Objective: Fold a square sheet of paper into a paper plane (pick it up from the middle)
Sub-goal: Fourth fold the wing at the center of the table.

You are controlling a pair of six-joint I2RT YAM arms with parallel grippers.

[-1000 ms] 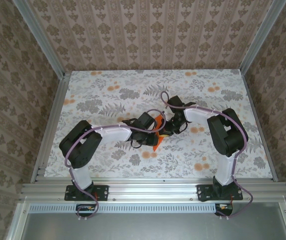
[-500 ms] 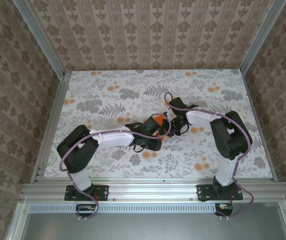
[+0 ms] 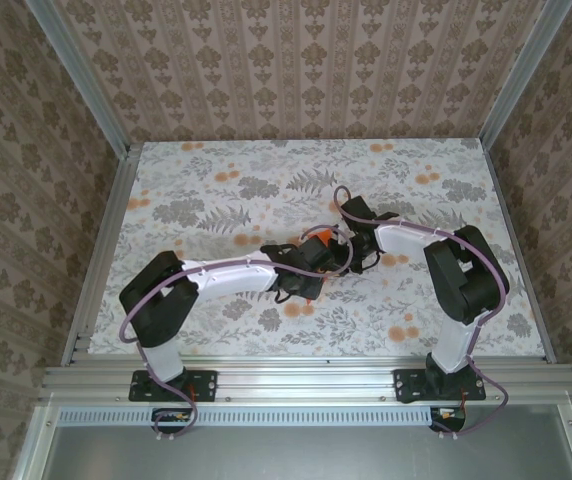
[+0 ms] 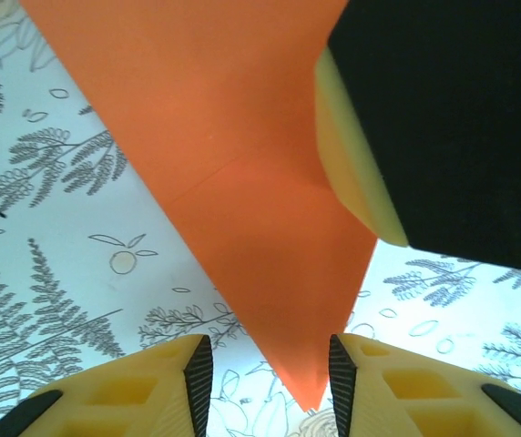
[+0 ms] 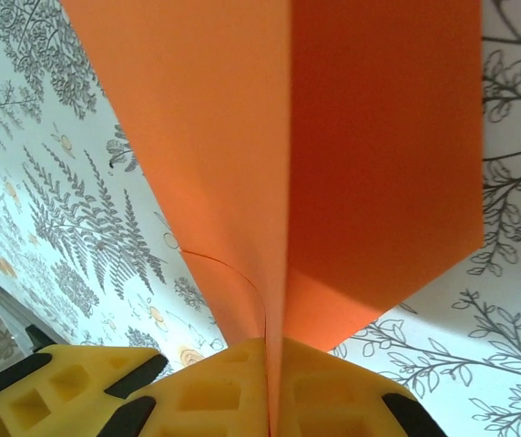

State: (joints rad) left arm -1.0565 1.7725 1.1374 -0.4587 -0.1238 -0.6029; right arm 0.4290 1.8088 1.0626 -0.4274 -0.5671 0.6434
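The right fingers clamp the paper plane

We see two arms that look the same. The left arm and the right arm each have fat black joints and smooth white parts. A thin purple cable loops along each arm. Each arm has a flat black base. Up close, we see yellow jaws with little square holes and black edges.
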